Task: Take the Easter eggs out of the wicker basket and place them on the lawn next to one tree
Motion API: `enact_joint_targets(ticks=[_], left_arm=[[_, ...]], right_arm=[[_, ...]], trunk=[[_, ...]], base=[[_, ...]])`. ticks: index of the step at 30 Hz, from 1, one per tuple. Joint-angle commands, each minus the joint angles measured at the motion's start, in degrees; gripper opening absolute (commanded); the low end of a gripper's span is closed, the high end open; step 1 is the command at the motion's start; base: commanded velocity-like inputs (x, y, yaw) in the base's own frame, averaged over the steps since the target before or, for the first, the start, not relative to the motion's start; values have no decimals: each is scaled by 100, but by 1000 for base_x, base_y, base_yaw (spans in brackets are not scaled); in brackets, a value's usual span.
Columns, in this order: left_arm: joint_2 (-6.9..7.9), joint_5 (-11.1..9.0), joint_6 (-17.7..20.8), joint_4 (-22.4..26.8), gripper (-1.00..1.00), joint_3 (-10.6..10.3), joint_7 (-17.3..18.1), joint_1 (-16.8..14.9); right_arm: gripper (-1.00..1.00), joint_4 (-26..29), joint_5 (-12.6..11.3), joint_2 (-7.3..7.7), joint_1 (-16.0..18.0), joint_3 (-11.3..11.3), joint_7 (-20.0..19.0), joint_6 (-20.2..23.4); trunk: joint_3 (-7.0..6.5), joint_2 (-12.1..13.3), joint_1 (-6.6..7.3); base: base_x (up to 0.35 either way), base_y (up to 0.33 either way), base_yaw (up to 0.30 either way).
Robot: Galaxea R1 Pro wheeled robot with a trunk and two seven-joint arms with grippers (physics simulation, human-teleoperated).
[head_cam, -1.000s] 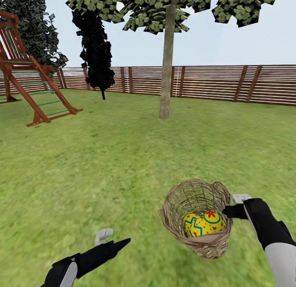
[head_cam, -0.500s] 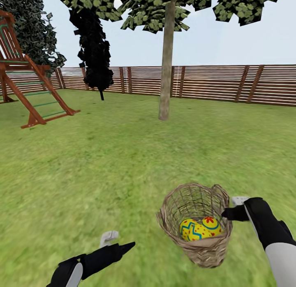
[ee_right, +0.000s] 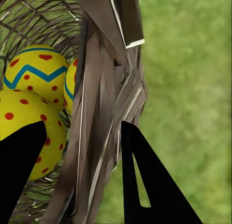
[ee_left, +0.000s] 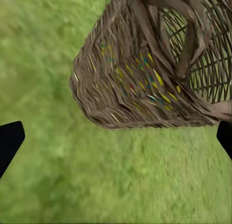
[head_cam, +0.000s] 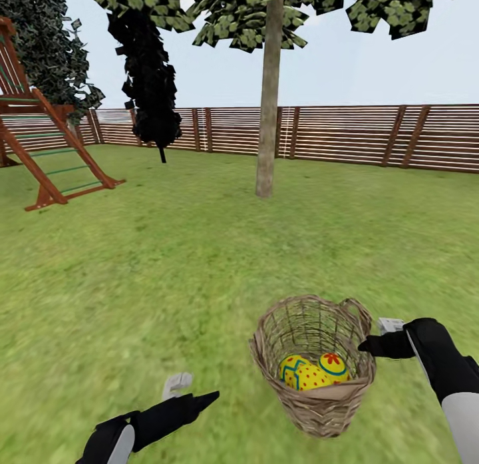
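Green, mottled grass makes up the lawn [head_cam: 166, 264], flat and soft-looking, so anything set on it should land gently and roll little. Rising from it well ahead is the tree [head_cam: 268, 118], its straight, pale grey-brown trunk bare up to the leafy canopy. A brown slatted fence [head_cam: 372, 134] closes the garden behind it, and a wooden playset [head_cam: 40, 151] stands far off to the left.

Carried above the grass near the robot, the wicker basket [head_cam: 316, 364] is an open weave of thin brown canes: probably light and a little springy, stiffest at the rim. That is where the right gripper [head_cam: 378, 344] has it; the right wrist view shows one dark finger [ee_right: 145, 180] outside the wall and the other inside beside the eggs, the rim pinched between them. Such a narrow hold could let the basket swing.

Inside lie the Easter eggs [head_cam: 309, 371], smooth yellow shells with blue zigzags and red marks. I can make out two clearly; a third I cannot tell. They look hard and slippery, best grasped across the middle.

The left gripper [head_cam: 189, 394] hangs low with its fingers spread, holding nothing
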State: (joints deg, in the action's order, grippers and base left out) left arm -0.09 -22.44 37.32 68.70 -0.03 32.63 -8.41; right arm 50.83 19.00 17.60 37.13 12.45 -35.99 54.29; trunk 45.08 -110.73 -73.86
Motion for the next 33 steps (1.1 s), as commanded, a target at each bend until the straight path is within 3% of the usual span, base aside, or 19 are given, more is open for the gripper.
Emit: enact_joint_targets(ticks=[1, 33], left_arm=[[0, -32, 38, 3, 100, 3, 1, -3], [-1, -53, 38, 3, 100, -9, -3, -3]], right_arm=[[-100, 6, -81, -3, 5, 11, -57, 55], [-100, 6, -81, -29, 5, 12, -49, 46]], trunk=[[5, -2, -3], [5, -2, -3]], base=[[343, -82, 0], [343, -80, 0]])
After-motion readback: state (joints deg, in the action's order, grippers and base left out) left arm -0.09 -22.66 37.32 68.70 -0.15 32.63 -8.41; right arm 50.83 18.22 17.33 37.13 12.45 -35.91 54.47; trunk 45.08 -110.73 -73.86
